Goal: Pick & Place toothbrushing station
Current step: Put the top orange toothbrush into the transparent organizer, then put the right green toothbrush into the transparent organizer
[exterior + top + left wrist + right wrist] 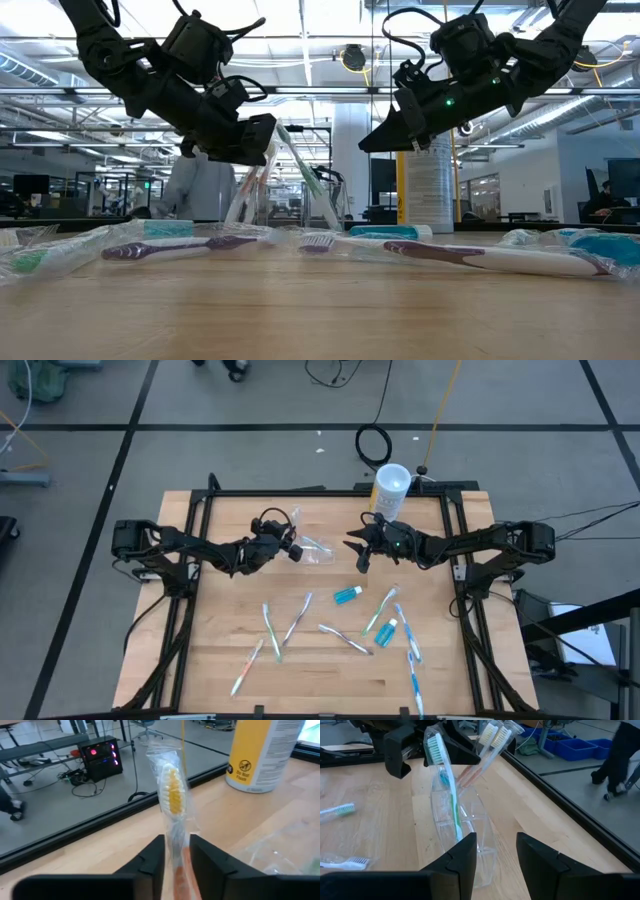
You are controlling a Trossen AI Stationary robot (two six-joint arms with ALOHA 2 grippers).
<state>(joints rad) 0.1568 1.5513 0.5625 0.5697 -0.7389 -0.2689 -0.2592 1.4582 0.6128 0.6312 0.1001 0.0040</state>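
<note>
Bright, even overhead light is washing the wooden table (300,660) from above, leaving only faint, soft shadows under the 2 arms. From table height the ceiling lights are glaring white behind the arms, turning them into near silhouettes, while the nearest tabletop and the wrapped toothbrushes (480,256) lying close are blurring out of focus. In the 2 wrist views the clear wrapping is catching soft glints and the dark fingers (150,865) at the edge are looking soft.
</note>
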